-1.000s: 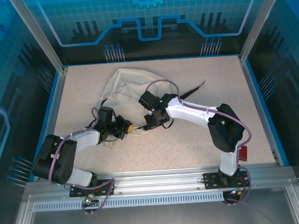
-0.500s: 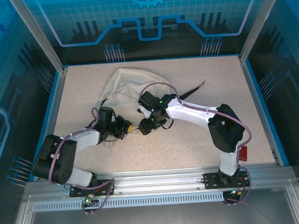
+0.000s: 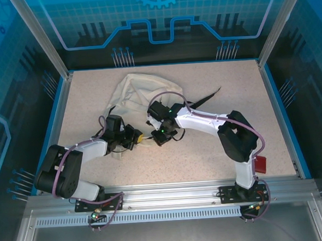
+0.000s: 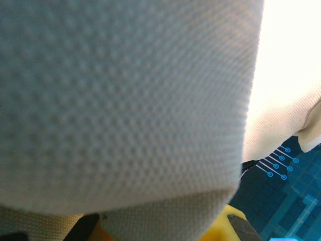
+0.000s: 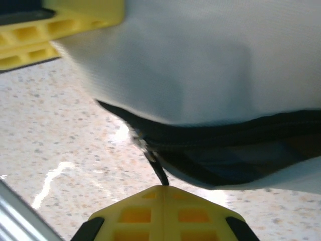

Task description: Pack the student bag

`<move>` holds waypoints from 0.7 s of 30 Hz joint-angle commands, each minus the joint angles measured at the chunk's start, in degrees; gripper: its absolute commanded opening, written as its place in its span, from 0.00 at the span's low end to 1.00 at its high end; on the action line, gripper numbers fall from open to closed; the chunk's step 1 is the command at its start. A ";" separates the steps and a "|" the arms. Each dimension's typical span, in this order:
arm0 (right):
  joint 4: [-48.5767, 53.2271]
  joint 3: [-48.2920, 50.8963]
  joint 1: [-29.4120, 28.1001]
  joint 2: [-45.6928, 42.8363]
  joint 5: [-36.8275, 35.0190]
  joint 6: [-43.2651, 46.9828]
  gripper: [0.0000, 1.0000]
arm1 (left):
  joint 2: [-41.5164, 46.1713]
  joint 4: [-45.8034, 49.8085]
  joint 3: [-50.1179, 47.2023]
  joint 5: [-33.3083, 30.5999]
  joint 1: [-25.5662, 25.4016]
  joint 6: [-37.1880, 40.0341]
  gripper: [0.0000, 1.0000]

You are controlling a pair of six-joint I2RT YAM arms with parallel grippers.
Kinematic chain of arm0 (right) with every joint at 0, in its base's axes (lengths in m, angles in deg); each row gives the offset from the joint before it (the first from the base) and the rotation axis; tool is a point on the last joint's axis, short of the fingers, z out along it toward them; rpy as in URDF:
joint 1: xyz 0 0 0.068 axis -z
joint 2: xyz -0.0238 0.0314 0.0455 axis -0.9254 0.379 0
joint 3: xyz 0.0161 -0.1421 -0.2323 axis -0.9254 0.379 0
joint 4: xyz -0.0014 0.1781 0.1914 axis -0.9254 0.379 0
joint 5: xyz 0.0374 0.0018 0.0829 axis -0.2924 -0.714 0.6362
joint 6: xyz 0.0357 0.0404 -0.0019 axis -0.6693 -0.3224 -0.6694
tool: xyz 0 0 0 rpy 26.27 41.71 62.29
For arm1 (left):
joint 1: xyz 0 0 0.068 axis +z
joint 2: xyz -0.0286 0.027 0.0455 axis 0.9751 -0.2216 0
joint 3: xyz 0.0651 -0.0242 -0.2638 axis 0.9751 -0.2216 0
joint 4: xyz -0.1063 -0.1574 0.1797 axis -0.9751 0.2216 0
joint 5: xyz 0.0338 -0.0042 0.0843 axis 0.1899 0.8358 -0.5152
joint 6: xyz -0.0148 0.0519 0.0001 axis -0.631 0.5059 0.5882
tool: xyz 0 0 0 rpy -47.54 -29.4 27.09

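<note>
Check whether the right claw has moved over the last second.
Yes. The right claw shifted slightly left, closer to the left claw, which stayed put at the bag's near edge.

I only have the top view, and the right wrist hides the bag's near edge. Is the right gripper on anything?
Observer: Yes. The right wrist view shows the right gripper shut on the black zip pull of the bag.
Operator: Is the zip open there?
Observer: The zip looks parted just beyond the pull, with a dark gap under it.
Operator: And the left?
Observer: The left gripper is shut on the bag's fabric, which drapes right across its wrist camera.
</note>
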 commanded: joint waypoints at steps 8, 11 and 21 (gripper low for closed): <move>-4.68 -3.57 -4.80 0.06 5.04 -7.11 0.00 | -0.67 -0.80 0.48 0.98 0.00 0.98 0.00; -4.84 -0.92 -3.56 -2.43 1.56 -8.58 0.03 | -0.34 -0.76 0.26 1.18 0.00 1.25 0.00; -13.83 14.46 5.26 -16.84 -2.12 -22.33 0.63 | 12.33 19.72 3.76 -2.83 -0.52 12.36 0.54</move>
